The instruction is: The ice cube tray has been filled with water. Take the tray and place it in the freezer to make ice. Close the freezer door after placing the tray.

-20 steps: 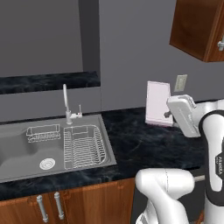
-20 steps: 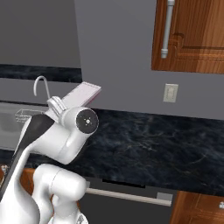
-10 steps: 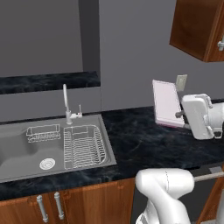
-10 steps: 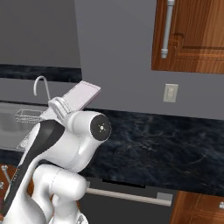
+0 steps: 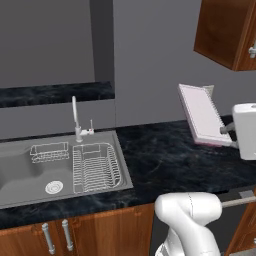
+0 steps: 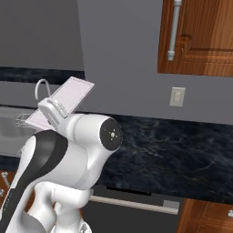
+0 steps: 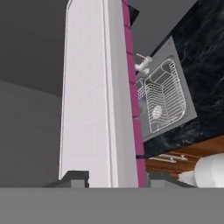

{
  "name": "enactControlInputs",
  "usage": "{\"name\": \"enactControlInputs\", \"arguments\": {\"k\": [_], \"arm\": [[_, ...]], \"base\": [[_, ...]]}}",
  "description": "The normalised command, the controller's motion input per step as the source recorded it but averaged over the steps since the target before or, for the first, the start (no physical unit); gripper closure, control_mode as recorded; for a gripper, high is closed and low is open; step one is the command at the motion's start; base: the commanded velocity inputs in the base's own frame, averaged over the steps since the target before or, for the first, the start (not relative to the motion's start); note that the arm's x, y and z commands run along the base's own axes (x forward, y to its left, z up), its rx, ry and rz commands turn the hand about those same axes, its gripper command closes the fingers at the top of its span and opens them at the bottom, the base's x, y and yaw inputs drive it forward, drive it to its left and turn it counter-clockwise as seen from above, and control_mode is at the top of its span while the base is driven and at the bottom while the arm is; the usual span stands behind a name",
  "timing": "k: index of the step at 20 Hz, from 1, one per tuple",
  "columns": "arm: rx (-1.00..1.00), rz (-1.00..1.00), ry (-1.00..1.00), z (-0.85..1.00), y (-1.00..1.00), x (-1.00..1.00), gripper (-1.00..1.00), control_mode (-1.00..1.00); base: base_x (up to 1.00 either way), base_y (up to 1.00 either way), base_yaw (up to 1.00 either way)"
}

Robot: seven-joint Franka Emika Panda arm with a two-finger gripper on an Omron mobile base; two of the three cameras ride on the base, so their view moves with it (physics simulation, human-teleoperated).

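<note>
Tray (image 7: 98, 100) between fingers (image 7: 74, 178) (pink rim: hand view).

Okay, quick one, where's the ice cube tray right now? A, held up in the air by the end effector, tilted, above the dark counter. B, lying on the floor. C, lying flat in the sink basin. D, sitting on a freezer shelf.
A: the ice cube tray sits tilted in the air over the dark counter, gripped at one edge by the end effector, whose fingers close on either side of it in the hand view.
</note>
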Motion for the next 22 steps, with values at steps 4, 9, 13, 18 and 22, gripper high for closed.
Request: {"name": "enactControlInputs", "arguments": {"k": [4,9,13,18,22], "arm": [[0.0,0.0,-0.01,0.33,0.0,-0.34,1.0,-1.0],[0.0,0.0,-0.02,0.31,0.0,-0.34,1.0,-1.0],[0.0,0.0,-0.05,0.23,0.0,-0.28,1.0,-1.0],[0.0,0.0,0.0,0.15,0.0,-0.3,1.0,1.0],[0.0,0.0,0.0,0.0,0.0,0.0,1.0,1.0]], "base": [[0.0,0.0,0.0],[0.0,0.0,0.0],[0.0,0.0,0.0],[-0.29,0.0,0.0],[-0.92,0.0,-0.06]]}}
